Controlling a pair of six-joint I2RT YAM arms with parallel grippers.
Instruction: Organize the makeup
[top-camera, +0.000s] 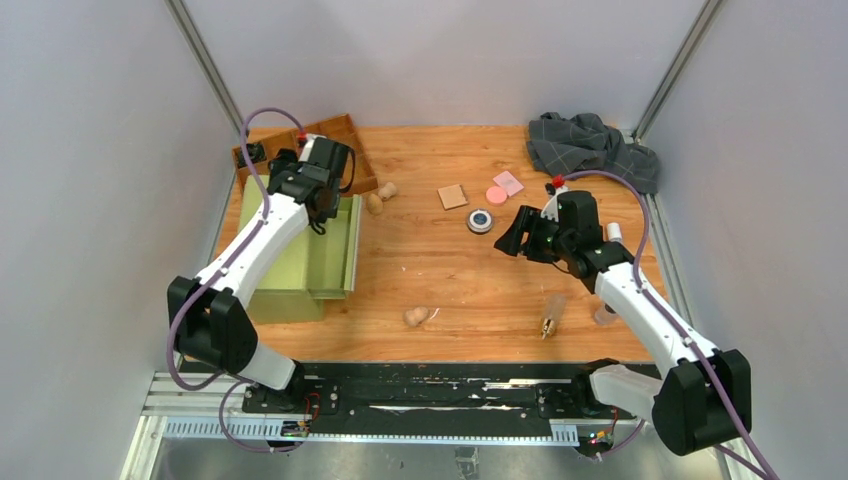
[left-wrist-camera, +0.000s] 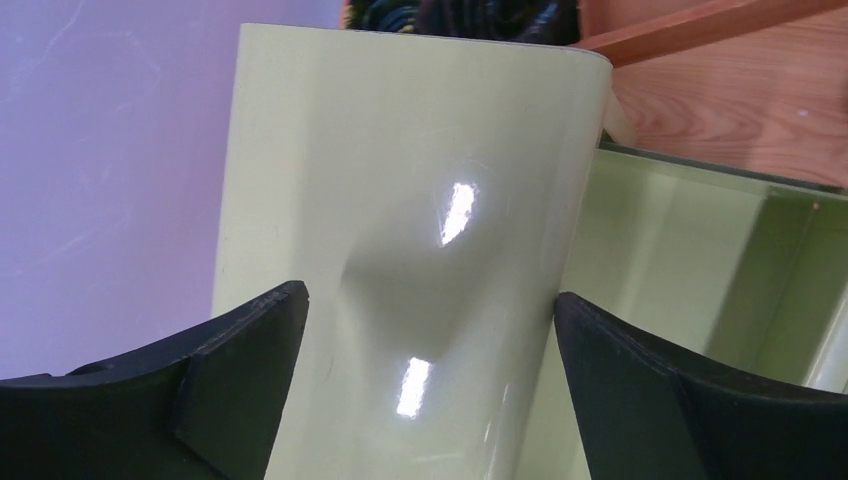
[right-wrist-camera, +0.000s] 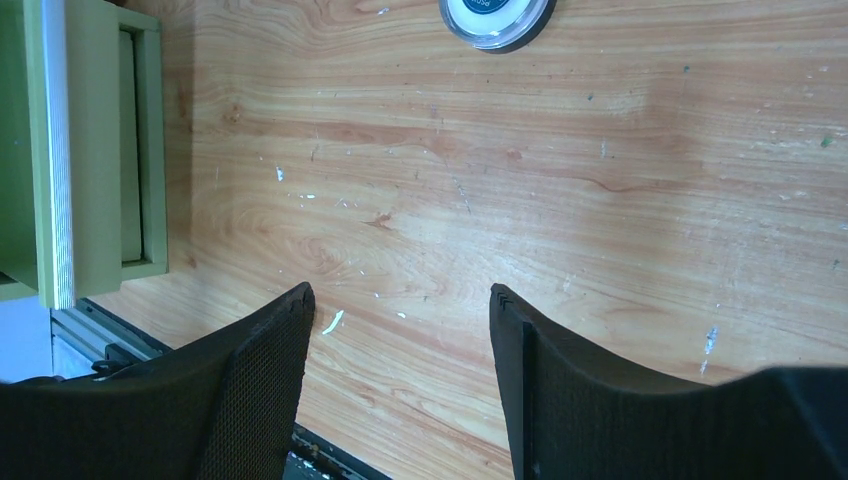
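Compact (top-camera: 480, 220), round, black-silver, lying mid-table; tan pad (top-camera: 452, 196), pink disc (top-camera: 496, 194) and pink pad (top-camera: 508, 183) just behind it. Right gripper (right-wrist-camera: 400, 300) near Compact, jaws parted, empty. Left gripper (left-wrist-camera: 430, 300) spread wide, empty, over green drawer box (top-camera: 300, 292). Wooden table (top-camera: 430, 275).

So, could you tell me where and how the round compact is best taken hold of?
Probably by its silver rim, straight down from above: the round compact lies flat and low on the table, with bare wood all round it, and being round it suits any jaw angle. The right gripper, open, is nearest.
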